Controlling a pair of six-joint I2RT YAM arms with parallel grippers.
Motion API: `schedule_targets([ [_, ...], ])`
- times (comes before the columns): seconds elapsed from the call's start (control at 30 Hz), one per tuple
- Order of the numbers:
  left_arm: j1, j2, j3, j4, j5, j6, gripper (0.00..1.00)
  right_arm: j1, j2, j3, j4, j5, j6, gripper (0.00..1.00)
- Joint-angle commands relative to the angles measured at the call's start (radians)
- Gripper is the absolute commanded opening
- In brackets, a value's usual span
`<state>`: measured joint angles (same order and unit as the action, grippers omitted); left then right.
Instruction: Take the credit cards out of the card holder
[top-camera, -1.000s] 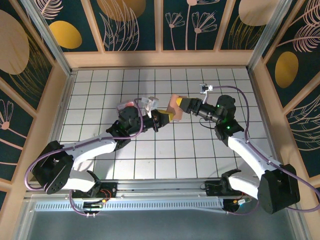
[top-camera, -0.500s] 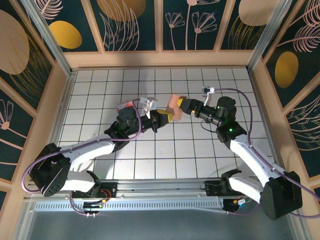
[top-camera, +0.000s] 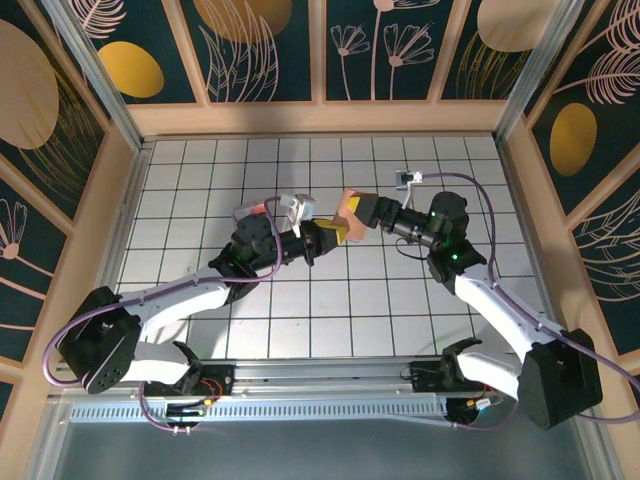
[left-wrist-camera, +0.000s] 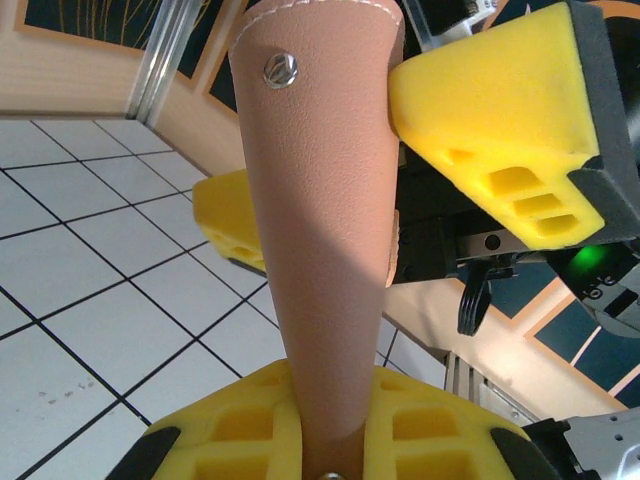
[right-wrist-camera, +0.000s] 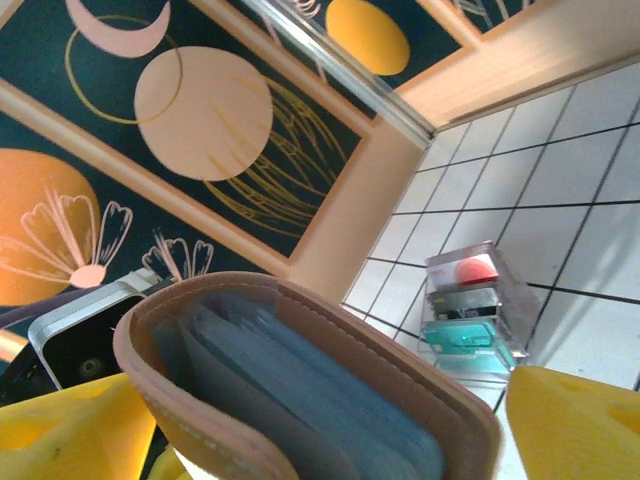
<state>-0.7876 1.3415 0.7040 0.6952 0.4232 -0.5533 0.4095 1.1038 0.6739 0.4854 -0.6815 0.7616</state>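
Note:
The card holder (top-camera: 349, 211), tan leather outside, is held up off the table in the middle. My left gripper (top-camera: 337, 235) is shut on its lower end, with the yellow pads (left-wrist-camera: 235, 425) pressed to both faces of the card holder (left-wrist-camera: 320, 200). My right gripper (top-camera: 360, 213) is open and straddles the upper end, one pad (left-wrist-camera: 500, 110) on each side. From the right wrist the card holder (right-wrist-camera: 330, 400) gapes toward the camera and shows blue-grey leaves inside, between the spread jaws of the right gripper (right-wrist-camera: 330, 440). No credit cards can be made out among the leaves.
A small clear box (right-wrist-camera: 475, 310) with red and teal contents stands on the white tiled table (top-camera: 330, 320), behind the left wrist as seen from above (top-camera: 252, 211). Wooden walls (top-camera: 320, 118) close in the table on three sides.
The right wrist has shifted slightly and its jaws stand a little wider around the holder's upper end. The left gripper keeps its hold, and the holder has barely moved.

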Motion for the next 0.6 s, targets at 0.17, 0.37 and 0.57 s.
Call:
schedule_targets([
  [0.17, -0.006, -0.004, 0.028, 0.066, 0.008, -0.008, 0.19, 0.022, 0.014, 0.040, 0.048, -0.039, -0.022, 0.61],
  [0.37, -0.006, 0.014, 0.059, 0.043, 0.018, -0.023, 0.43, 0.022, -0.018, 0.043, -0.027, -0.011, -0.074, 0.39],
  [0.57, -0.007, 0.041, 0.112, -0.011, 0.023, -0.018, 0.47, 0.022, -0.028, 0.067, -0.102, 0.010, -0.120, 0.39],
])
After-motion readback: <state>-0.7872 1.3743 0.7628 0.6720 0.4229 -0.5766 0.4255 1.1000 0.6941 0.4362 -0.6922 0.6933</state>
